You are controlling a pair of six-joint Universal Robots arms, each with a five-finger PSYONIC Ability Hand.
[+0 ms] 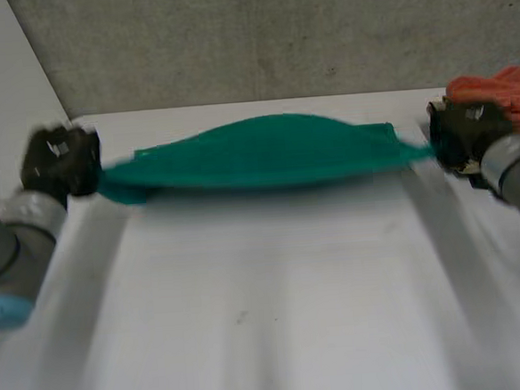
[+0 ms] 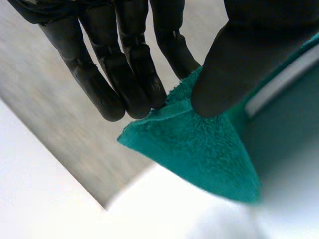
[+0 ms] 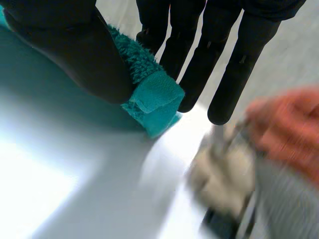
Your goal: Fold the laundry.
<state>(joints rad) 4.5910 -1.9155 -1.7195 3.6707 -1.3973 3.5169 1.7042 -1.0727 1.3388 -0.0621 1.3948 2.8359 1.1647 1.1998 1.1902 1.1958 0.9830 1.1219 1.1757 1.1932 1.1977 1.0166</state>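
A green towel (image 1: 266, 152) hangs stretched between my two hands above the far part of the white table (image 1: 269, 319). My left hand (image 1: 59, 161) pinches the towel's left corner (image 2: 199, 149) between thumb (image 2: 234, 64) and fingers (image 2: 134, 74). On the other side, my right hand (image 1: 463, 133) holds the right corner (image 3: 154, 102), squeezed between its thumb (image 3: 79, 55) and fingers (image 3: 199, 64). The towel's middle bulges up and away from me, and its lower edge hangs just above the tabletop.
An orange cloth (image 1: 507, 93) lies heaped at the table's far right, close behind my right hand, and appears beside that hand as an orange cloth (image 3: 289, 129) over a pale one (image 3: 224, 174). A grey wall (image 1: 258, 34) rises behind the table.
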